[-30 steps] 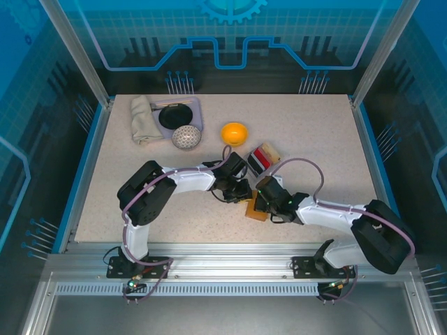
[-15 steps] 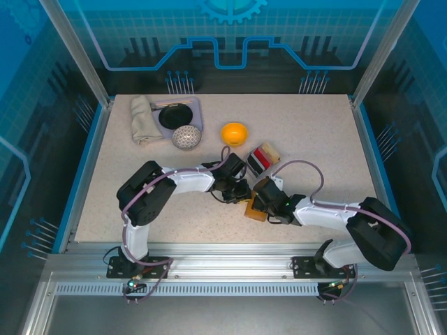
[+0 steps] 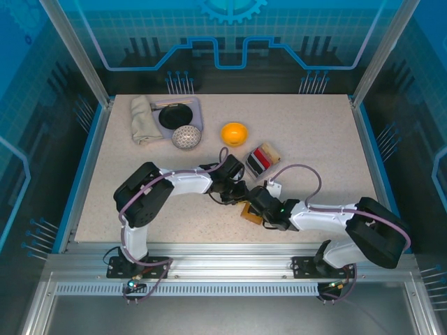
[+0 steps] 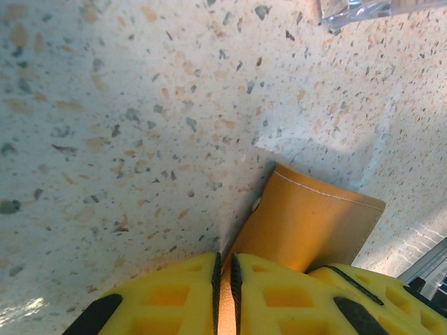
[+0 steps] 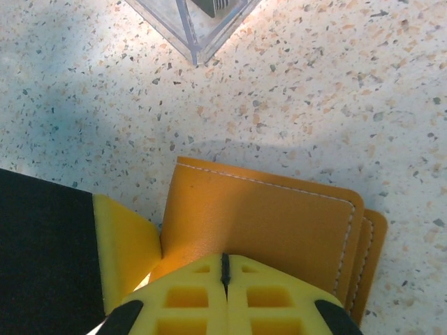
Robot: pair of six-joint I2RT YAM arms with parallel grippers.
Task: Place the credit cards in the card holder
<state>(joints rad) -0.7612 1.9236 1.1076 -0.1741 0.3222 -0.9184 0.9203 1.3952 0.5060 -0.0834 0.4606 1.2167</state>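
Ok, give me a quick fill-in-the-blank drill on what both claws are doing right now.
The left claw is shut on a flap of the tan-orange ____.
The right claw pinches the same thing, its jaws ____.
In the top view, the bowl beyond both arms is coloured ____.
Missing words: card holder; shut; orange.

Bright, even light is falling from overhead onto the table [image 3: 314, 139], and the arms [image 3: 181, 180] are casting only soft, short shadows. In the left wrist view a grey shadow is lying on the table around the card holder [image 4: 307, 223], pale glare is showing at the lower left corner, and the left gripper [image 4: 225, 279] is blurring close to the lens. In the right wrist view a bluish shadow is darkening the upper left, the holder's stitching is reading crisp, and the right gripper [image 5: 225, 272] is going soft
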